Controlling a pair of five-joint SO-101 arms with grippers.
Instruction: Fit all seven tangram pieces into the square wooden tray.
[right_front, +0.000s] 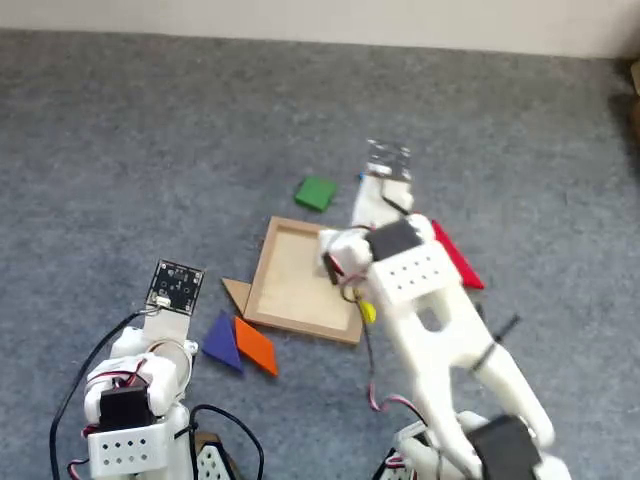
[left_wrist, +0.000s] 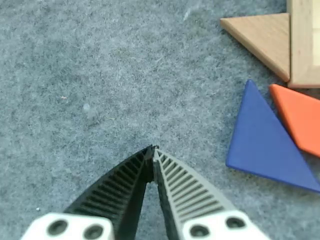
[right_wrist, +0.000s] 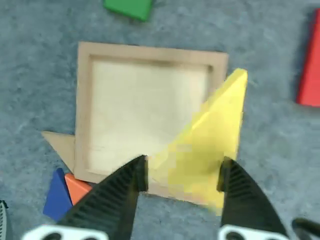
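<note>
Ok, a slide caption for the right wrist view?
Right gripper holds a yellow triangle over the rim of the wooden tray.

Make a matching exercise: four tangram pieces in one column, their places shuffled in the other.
1. yellow triangle
2. green square
3. blue triangle
4. wooden triangle

A. on the carpet, lying alongside the orange piece
B. held in the right hand, above the tray rim
C. against the tray's outer edge
D. alone on the carpet, apart from the tray

Pairs: 1-B, 2-D, 3-A, 4-C
</note>
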